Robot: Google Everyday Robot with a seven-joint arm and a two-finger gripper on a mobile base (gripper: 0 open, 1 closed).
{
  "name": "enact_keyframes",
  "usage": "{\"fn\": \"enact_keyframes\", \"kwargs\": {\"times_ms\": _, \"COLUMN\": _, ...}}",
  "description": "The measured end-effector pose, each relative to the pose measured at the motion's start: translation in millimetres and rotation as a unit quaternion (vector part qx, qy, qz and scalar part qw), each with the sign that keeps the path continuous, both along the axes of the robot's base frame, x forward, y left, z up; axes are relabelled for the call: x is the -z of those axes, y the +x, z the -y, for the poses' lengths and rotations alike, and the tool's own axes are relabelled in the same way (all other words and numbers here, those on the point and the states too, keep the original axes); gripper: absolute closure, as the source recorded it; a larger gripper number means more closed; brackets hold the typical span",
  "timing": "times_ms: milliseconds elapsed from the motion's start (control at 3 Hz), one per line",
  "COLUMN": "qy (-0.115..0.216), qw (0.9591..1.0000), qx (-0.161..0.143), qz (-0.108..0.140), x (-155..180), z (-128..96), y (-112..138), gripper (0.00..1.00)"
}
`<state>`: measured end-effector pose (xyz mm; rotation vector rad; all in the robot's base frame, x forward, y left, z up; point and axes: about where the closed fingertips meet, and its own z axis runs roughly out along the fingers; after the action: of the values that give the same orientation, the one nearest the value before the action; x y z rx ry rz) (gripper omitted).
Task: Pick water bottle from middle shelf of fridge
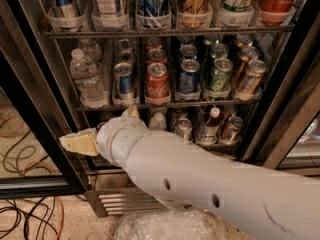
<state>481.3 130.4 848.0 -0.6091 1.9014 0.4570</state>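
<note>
The water bottle (86, 79), clear and ribbed with a white cap, stands at the left end of the middle shelf (170, 105), beside lanes of short soda cans. A second clear bottle (91, 47) stands behind it. My gripper (97, 125) is in front of the fridge (35, 114), below and slightly right of the bottle, under the level of the shelf. Its cream fingers (77, 143) are spread apart, one pointing left and one up, with nothing between them. My white arm covers the lower left part of the bottom shelf.
Tall cans (152, 4) fill the rack above. The bottom shelf holds small bottles (210, 124) and cans. A black door frame (285, 99) runs down the right. Cables (25, 219) lie on the floor at left. A crumpled clear plastic bag (165, 226) lies below the grille.
</note>
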Motion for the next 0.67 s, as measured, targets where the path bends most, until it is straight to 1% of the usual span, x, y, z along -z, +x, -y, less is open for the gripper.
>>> {"fn": "enact_keyframes", "kwargs": {"times_ms": 333, "qy": 0.015, "qw": 0.9999, "qx": 0.004, "qz": 0.007, "x": -2, "z": -13, "y": 10, "gripper": 0.00}}
{"fn": "enact_keyframes", "kwargs": {"times_ms": 667, "qy": 0.035, "qw": 0.9988, "qx": 0.017, "qz": 0.029, "x": -5, "z": -29, "y": 29, "gripper": 0.00}}
